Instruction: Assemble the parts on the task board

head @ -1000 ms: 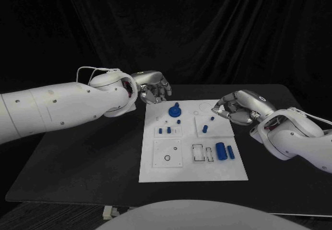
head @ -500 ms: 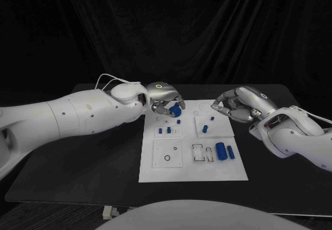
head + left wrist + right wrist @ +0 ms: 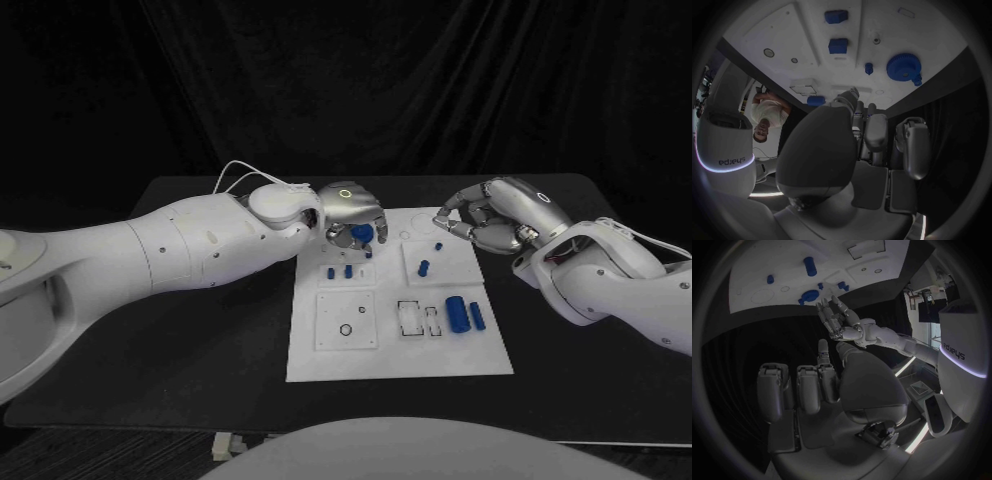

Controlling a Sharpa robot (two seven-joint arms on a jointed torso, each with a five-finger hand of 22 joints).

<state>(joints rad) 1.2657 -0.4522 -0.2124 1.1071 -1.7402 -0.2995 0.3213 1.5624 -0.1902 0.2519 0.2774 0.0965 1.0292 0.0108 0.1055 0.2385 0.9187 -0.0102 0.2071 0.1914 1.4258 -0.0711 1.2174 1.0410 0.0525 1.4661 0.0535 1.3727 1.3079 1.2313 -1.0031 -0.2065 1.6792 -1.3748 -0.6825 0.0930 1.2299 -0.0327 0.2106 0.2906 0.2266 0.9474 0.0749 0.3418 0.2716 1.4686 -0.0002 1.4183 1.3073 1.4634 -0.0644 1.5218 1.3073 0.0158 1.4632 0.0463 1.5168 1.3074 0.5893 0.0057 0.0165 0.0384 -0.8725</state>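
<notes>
From above, the white task board lies in the middle of the black table. The left hand hangs over the board's far left corner, right over the blue gear, partly covering it. Whether the fingers touch the gear I cannot tell from this view.

The left wrist view settles it: the gear lies flat on the board with clear space between it and the fingertips. The hand holds nothing; its fingers are curled down toward the board.

The right hand hovers at the board's far right corner, fingers curled in toward the thumb. The right wrist view shows its palm with nothing in it, fingers folded down.

On the board, a large blue cylinder and a slimmer blue pin lie beside rectangular recesses near the right edge. A blue peg stands in the upper right panel, and small blue pieces sit below the gear. A dark ring lies on the lower left panel.
</notes>
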